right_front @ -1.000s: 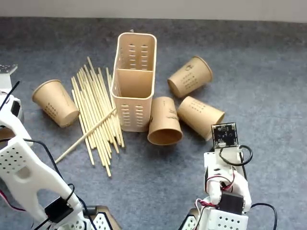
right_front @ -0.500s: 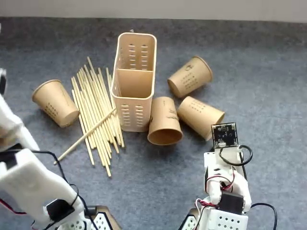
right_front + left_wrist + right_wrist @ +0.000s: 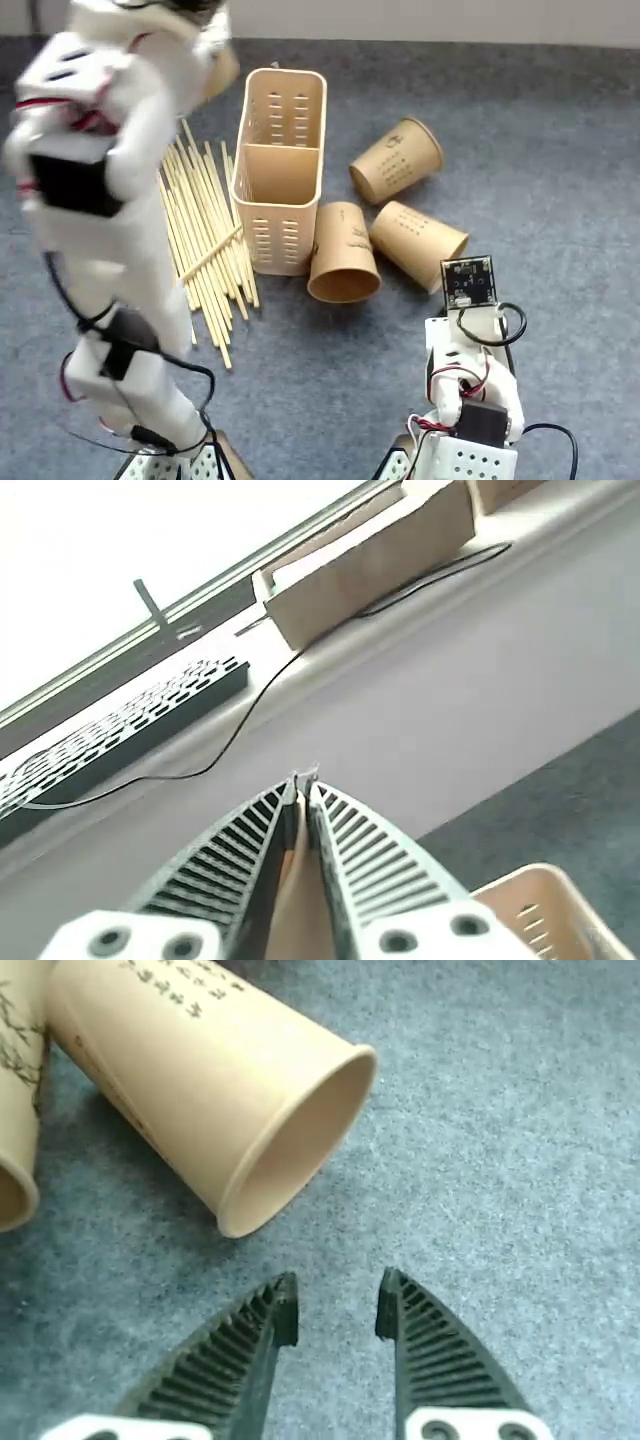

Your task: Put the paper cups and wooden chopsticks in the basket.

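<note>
Slip risk: left gripper pinched nearly together on a thin strip of the held cup wall, so a likely slide or crumple under a hard swing.
Miss risk: held high, above and beside the basket; off-centre release probably ending on the rim or down among the chopsticks.
Tip risk: tall, narrow, upright, two compartments, both seemingly empty; easily knocked by a low arm, with one lying cup right against its wall.
Right gripper: jaws apart, low over the table, just beside the mouth of another lying cup, touching nothing.
Cup look: tan paper, tapered, rolled rim, dark print; three on their sides to one side of the basket, the third slightly apart.
Chopstick look: pale wood, loose flat fan on the basket's other side, one stick crosswise on top.
</note>
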{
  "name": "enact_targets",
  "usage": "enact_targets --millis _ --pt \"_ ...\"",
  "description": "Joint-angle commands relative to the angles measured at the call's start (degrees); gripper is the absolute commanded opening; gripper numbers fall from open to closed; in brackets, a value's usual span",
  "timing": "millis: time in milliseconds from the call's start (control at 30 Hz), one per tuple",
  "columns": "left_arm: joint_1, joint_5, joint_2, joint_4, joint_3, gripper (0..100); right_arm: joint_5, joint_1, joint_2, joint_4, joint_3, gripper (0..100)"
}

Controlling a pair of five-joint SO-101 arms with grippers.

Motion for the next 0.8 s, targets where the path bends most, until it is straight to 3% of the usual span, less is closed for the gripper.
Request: enact_targets --millis 0,200,367,533,767 --pt "6.11 1.14 2.33 -2.64 -1.63 0 0.0 -0.66 -0.66 -0.04 7.87 14.5" --pt "9.8 0.44 5.23 -1.85 -1.63 0 0.0 -0.66 -0.66 -0.04 7.87 14.5" --pt "9.45 -7.3 12.09 -8.26 -1.63 0 0.0 -0.75 -0.66 0.13 7.87 14.5" --pt "8.48 -7.74 20.18 -13.98 -1.71 0 0.0 -0.75 -0.66 0.22 7.87 14.5" --pt "6.55 -7.56 21.93 -13.45 -1.45 0 0.0 -0.75 -0.66 0.22 7.87 14.5"
